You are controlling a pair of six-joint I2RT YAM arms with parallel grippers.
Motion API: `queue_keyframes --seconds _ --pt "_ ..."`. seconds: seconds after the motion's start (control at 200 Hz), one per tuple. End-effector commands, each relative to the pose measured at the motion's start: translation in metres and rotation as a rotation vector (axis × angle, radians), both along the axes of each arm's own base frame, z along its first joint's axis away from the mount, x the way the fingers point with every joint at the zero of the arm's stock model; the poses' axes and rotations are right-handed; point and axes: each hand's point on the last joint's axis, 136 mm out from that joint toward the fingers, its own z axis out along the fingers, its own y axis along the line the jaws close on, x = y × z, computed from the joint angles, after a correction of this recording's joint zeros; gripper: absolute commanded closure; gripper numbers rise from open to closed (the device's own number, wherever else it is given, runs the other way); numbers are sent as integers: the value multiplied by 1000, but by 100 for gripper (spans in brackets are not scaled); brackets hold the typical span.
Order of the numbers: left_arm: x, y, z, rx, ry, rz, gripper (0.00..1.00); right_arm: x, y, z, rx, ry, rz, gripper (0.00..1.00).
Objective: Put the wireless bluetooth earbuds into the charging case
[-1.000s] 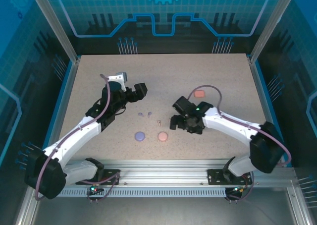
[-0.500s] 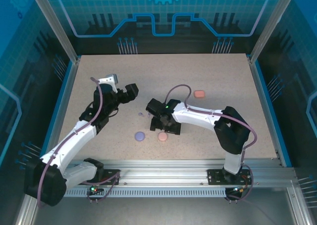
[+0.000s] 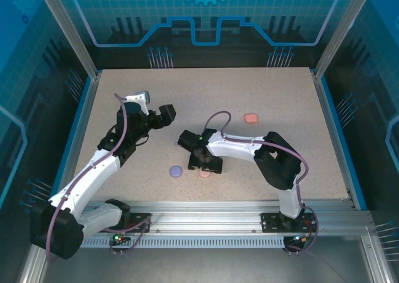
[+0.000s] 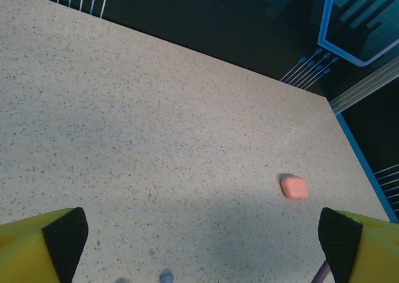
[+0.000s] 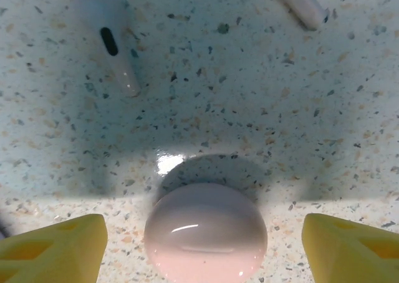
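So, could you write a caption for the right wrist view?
Open right end effector straddling the pale pink case, two earbuds lying on the speckled table beyond.

The left gripper (image 4: pixel 202 238) was seen with its jaws spread wide, one yellow finger with a black pad (image 4: pixel 64 235) at each lower corner, and nothing was held between them. A speckled table (image 4: pixel 156 121) was shown beyond them. A coral-pink case (image 4: pixel 293 187) was set flat on it, well apart from both fingers and near the blue right edge (image 4: pixel 358 161). What appeared to be a purple earbud (image 4: pixel 165 275) was cut off, blurred, at the bottom edge.
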Motion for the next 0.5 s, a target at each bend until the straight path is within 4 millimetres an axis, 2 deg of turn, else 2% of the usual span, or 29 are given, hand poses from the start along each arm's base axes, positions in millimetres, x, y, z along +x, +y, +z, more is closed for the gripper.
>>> queue_keyframes --seconds 0.0,0.16,0.495 --pt "1 -4 4 -18 6 -21 1 -6 -5 -8 -42 15 -14 20" --pt "0 -6 -5 -28 23 -27 1 -8 -6 -11 -36 18 -22 24" --pt "0 -7 -10 -30 38 -33 1 -12 -8 -18 -38 28 -31 30"
